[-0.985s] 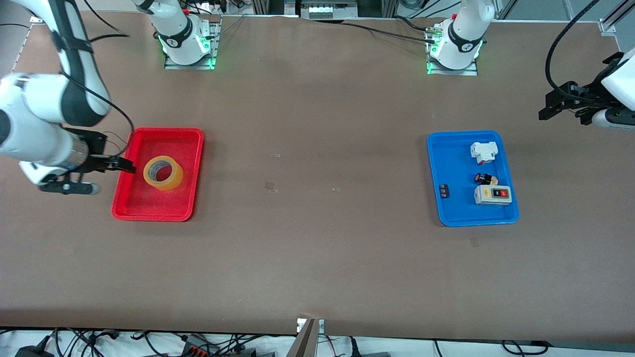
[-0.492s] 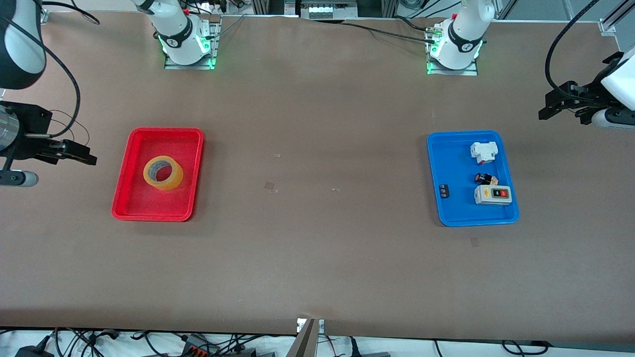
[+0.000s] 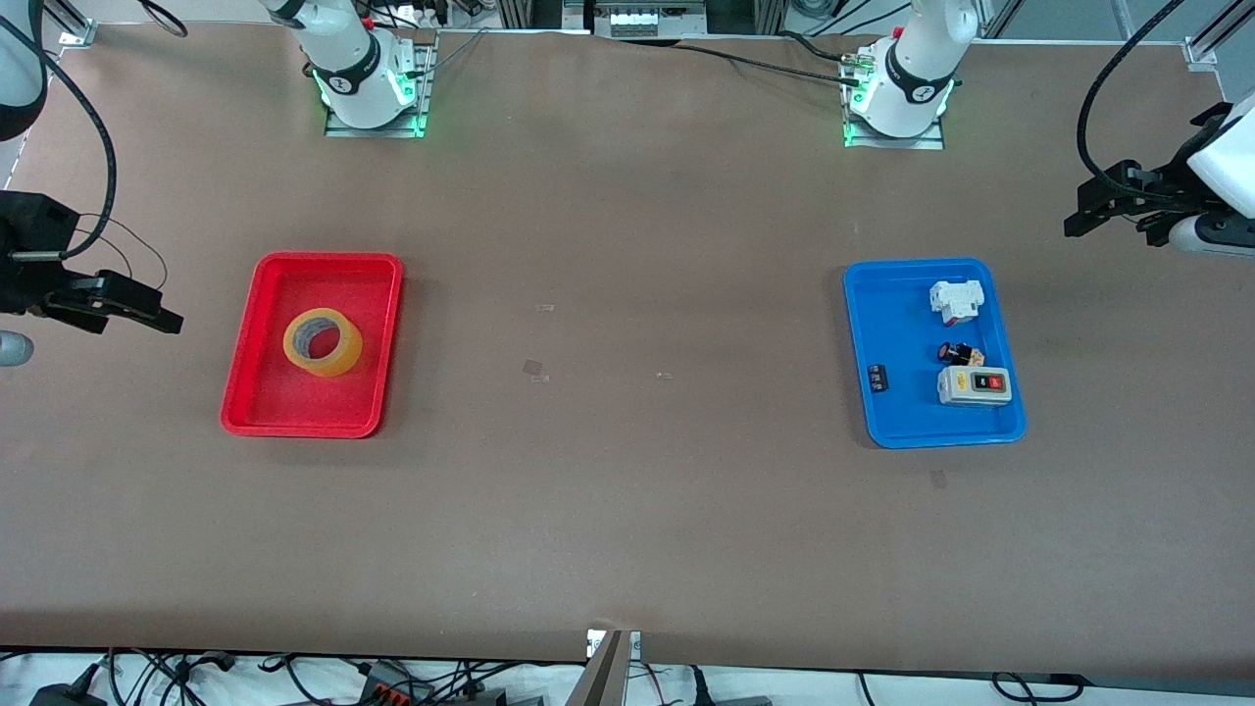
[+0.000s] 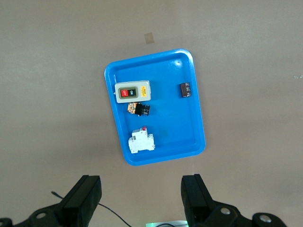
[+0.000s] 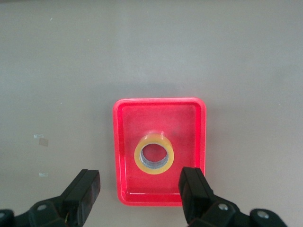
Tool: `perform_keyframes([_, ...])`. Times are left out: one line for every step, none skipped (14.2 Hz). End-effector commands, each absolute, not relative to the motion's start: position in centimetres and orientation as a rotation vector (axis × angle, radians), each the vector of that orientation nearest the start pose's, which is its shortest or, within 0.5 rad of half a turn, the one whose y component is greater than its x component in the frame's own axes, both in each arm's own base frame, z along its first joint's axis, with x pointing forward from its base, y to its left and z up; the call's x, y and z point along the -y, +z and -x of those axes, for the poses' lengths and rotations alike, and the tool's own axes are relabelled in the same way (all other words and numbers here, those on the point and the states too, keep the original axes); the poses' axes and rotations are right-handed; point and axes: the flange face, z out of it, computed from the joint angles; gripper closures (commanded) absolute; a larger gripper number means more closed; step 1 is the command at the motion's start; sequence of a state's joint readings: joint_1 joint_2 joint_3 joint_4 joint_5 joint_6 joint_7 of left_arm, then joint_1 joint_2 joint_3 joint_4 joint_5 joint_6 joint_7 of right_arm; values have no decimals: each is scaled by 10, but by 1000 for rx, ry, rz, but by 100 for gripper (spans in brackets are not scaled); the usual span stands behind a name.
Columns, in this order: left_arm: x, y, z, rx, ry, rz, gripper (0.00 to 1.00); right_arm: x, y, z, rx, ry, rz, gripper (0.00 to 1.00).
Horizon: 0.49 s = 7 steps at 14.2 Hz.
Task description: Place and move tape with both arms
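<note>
My right gripper [image 3: 147, 316] has drawn back from the red tray [image 3: 257, 294], fingers spread, nothing held. The tape [image 3: 323, 341] lies flat in that tray. I'd recentre above it before descending. The left gripper [image 3: 1088, 211] waits, spread, near the blue tray [image 3: 863, 324].

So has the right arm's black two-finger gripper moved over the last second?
Yes. The right gripper has pulled away from the red plastic tray, out toward the right arm's end of the table, open and empty. The yellowish tape roll lies in that tray.
</note>
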<state>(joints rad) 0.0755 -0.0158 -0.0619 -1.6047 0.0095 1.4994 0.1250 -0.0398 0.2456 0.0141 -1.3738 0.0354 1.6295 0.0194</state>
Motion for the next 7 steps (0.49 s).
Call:
perform_keyframes([-7, 616, -535, -182, 145, 3127, 0, 20, 584, -640, -81, -62, 3118, 0])
perform_keyframes([-6, 617, -535, -184, 141, 3126, 0, 20, 584, -640, -78, -63, 3122, 0])
perform_keyframes([-6, 617, -535, -182, 141, 3126, 0, 23, 586, -639, -71, -66, 3119, 0])
perform_keyframes([-6, 617, -535, -182, 143, 3126, 0, 21, 587, -636, -62, -49, 3119, 0])
perform_keyframes([-6, 617, -535, -184, 143, 3126, 0, 22, 585, -632, -62, -32, 3121, 0])
perform_keyframes([-6, 617, -535, -182, 143, 3126, 0, 23, 582, -627, -64, -18, 3120, 0])
perform_keyframes([-6, 617, -535, -184, 143, 3126, 0, 24, 579, -619, -61, -6, 3115, 0])
